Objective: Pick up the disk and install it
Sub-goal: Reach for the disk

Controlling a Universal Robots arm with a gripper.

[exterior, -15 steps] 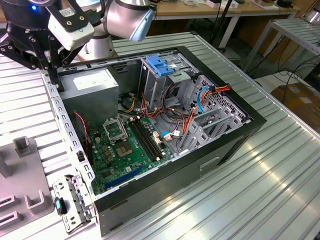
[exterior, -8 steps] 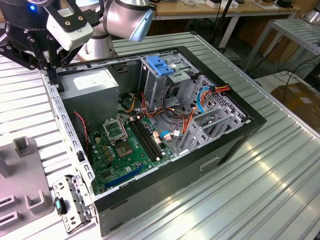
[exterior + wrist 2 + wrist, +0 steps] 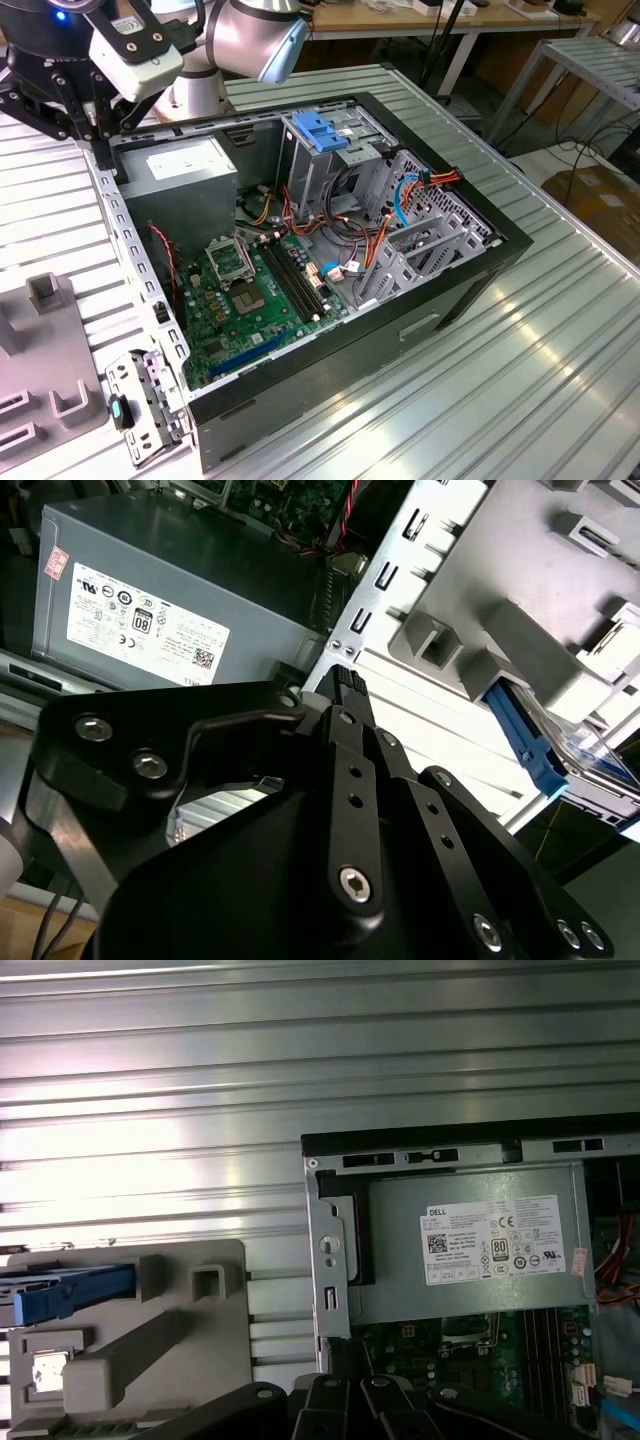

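Note:
The disk [image 3: 68, 1292], a drive with bright blue side rails, rests in a grey holder block [image 3: 170, 1350] on the ribbed metal table beside the open computer case. In the second wrist view the disk [image 3: 535, 748] sits slotted in that block, its blue rail end facing out. My gripper [image 3: 100, 152] hangs over the back corner of the case [image 3: 330, 250] at the exterior view's left, above the power supply's edge. Its black fingers [image 3: 345, 680] are together with nothing between them, and the gripper [image 3: 345, 1352] is well apart from the disk.
Inside the case are a grey power supply [image 3: 185, 165], a green motherboard [image 3: 245, 300], a metal drive cage with a pale-blue latch plate [image 3: 318, 130], and loose orange, red and blue cables [image 3: 395, 215]. The grey holder block [image 3: 45, 345] stands at the exterior view's left.

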